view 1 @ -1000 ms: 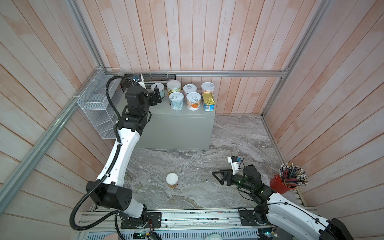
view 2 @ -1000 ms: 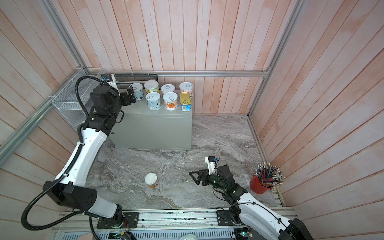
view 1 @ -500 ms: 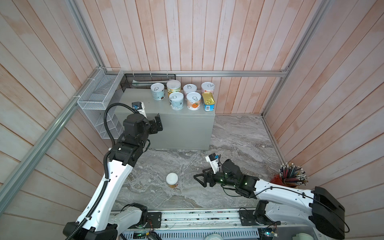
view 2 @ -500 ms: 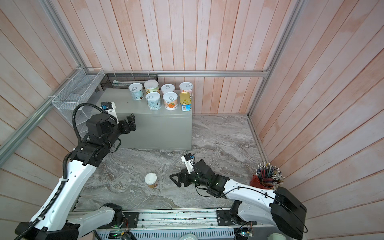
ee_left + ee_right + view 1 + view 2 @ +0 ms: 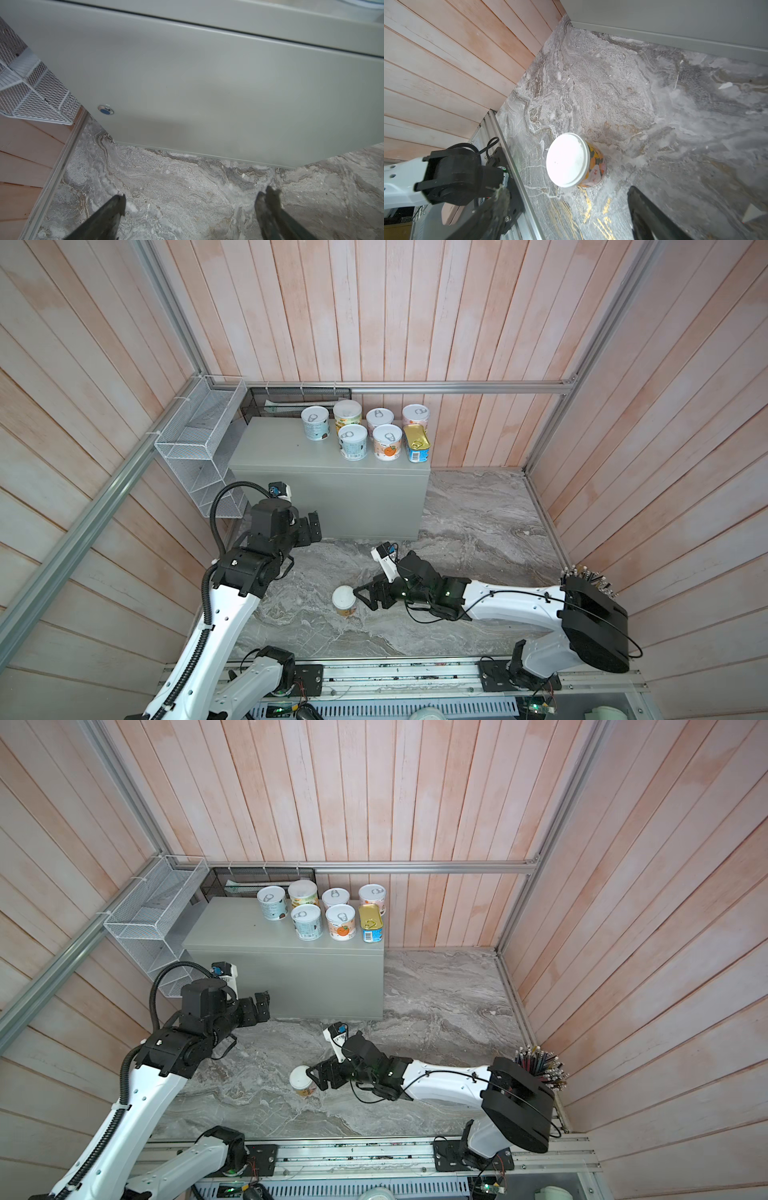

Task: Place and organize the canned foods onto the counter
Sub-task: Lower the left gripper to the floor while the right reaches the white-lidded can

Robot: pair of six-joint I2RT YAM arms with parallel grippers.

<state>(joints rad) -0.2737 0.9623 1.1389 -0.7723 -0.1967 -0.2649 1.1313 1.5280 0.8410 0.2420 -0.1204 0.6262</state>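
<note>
Large plain grey metal box counter (image 5: 286,452) sits upper centre in both top views, against the back wooden wall. Six short round cans with pale lids (image 5: 353,442) and a rectangular gold-topped blue tin (image 5: 417,441) stand upright on it. They are bunched in two rows on the right part of its flat top, the tin at the right end of the front row.

One more short round can with a plain white lid and orange fruit label (image 5: 344,600) stands upright on the grey-veined marble surface (image 5: 478,510). It is lower centre, well apart from the counter.

Right gripper (image 5: 361,597) is low over the marble, just right of that can, jaws apart with nothing between them. In the right wrist view the can (image 5: 571,160) is just ahead of the two fingertips (image 5: 501,195), not gripped. Cannot tell if a tip touches its side.

Left gripper (image 5: 314,526) has jaws spread wide and empty, facing the counter's front face, left of centre.

White wire basket (image 5: 193,439) hangs on the left wall, upper left. Bunch of pencils (image 5: 538,1065) at lower right, partly behind the right arm.
</note>
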